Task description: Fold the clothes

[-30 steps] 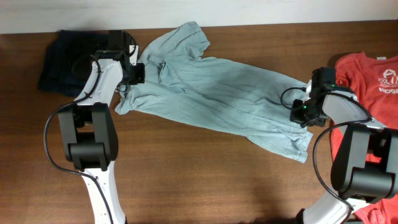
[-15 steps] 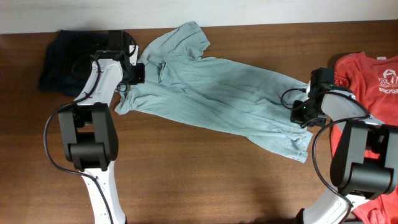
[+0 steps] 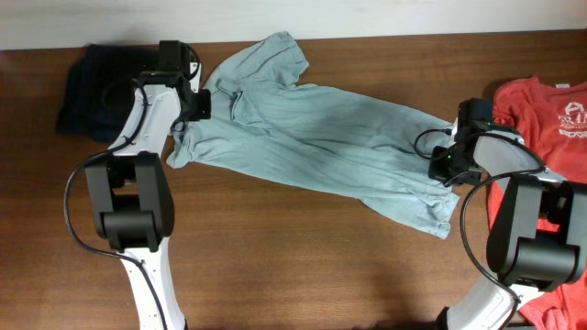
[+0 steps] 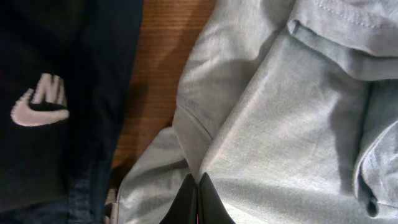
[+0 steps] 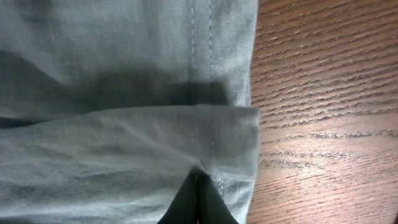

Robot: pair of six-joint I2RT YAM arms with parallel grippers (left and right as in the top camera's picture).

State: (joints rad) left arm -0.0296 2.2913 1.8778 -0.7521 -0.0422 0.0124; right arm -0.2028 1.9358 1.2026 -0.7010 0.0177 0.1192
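Far left: dark navy garment folded on the tabletop. Left fingers closed tight, pinching the left edge of the pale blue-grey T-shirt, which lies spread diagonally across centre. Right fingers closed tight, pinching its folded hem edge. Far right: red T-shirt, white print.

Arms outstretched, left gripper and right gripper each pinched closed on the T-shirt.

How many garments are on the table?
3: a dark garment far left, the blue-grey T-shirt in the middle, a red T-shirt at right; others may be hidden.
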